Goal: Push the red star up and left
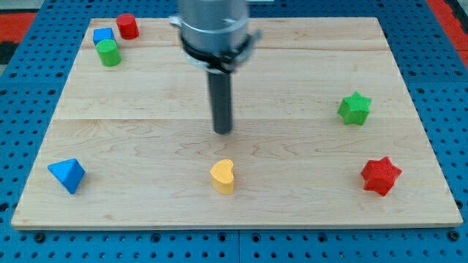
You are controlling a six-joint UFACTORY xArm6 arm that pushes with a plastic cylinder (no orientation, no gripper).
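Observation:
The red star [381, 175] lies on the wooden board near the view's lower right. My tip [223, 131] rests on the board near the middle, far to the left of the red star and a little above it. The tip stands just above the yellow heart [222, 176] and touches no block.
A green star [355, 108] sits above the red star at the right. A blue pyramid [67, 174] lies at the lower left. At the upper left stand a red cylinder [128, 26], a blue block [103, 36] and a green cylinder [109, 52].

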